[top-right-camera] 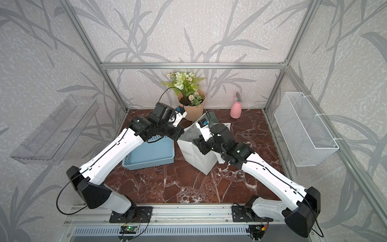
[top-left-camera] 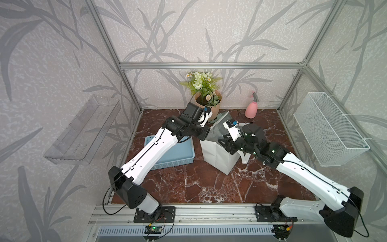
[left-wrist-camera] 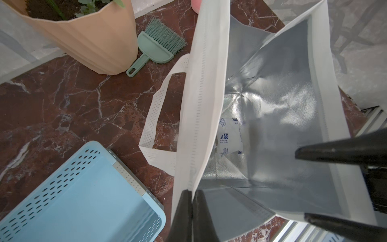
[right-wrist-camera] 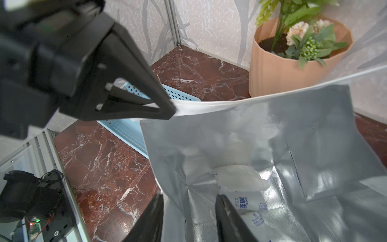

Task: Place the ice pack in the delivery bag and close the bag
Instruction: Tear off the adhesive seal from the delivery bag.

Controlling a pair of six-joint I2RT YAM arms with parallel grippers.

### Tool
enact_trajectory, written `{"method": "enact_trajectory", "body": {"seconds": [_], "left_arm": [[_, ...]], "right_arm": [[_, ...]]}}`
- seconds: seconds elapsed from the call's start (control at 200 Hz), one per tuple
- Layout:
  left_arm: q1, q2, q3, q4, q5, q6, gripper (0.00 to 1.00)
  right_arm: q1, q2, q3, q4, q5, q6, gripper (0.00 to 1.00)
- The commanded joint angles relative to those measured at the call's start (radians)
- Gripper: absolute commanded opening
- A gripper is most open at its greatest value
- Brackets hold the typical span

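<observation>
The delivery bag (top-left-camera: 217, 155) gapes, and its foil interior is free down to the ice pack (left-wrist-camera: 230, 136) on its floor. The left gripper (left-wrist-camera: 191, 197) pinches one rim. The right gripper (right-wrist-camera: 189, 197) has its jaws spread astride the opposite wall, which narrows the way in. The blue basket (top-left-camera: 178, 159) stands just beside the bag. The pot (top-left-camera: 215, 111), brush (left-wrist-camera: 155, 48) and spray bottle (top-left-camera: 251, 111) line the back edge of the tabletop (top-left-camera: 199, 184). Its front strip lies bare.

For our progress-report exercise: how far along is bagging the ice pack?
Done: the ice pack lies on the foil floor of the delivery bag. In hand: the left gripper pinches the bag's rim; the right gripper is open. Left: likely only letting go.
</observation>
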Motion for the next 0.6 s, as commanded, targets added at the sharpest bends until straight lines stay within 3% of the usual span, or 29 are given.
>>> {"method": "enact_trajectory", "body": {"seconds": [0.0, 0.08, 0.23, 0.415, 0.6], "left_arm": [[0.030, -0.018, -0.016, 0.018, 0.088, -0.058, 0.00], [0.043, -0.013, -0.021, 0.030, 0.120, -0.080, 0.00], [0.051, 0.004, -0.026, 0.041, 0.162, -0.117, 0.00], [0.064, 0.014, -0.035, 0.059, 0.233, -0.163, 0.00], [0.077, 0.008, -0.046, 0.099, 0.298, -0.217, 0.00]], "right_arm": [[0.063, -0.013, -0.071, 0.169, 0.106, -0.107, 0.39], [0.112, -0.031, -0.153, 0.331, 0.158, -0.199, 0.31], [0.218, -0.020, -0.239, 0.577, 0.289, -0.375, 0.32], [0.260, 0.018, -0.257, 0.696, 0.364, -0.482, 0.37], [0.259, 0.019, -0.247, 0.673, 0.383, -0.531, 0.38]]}}
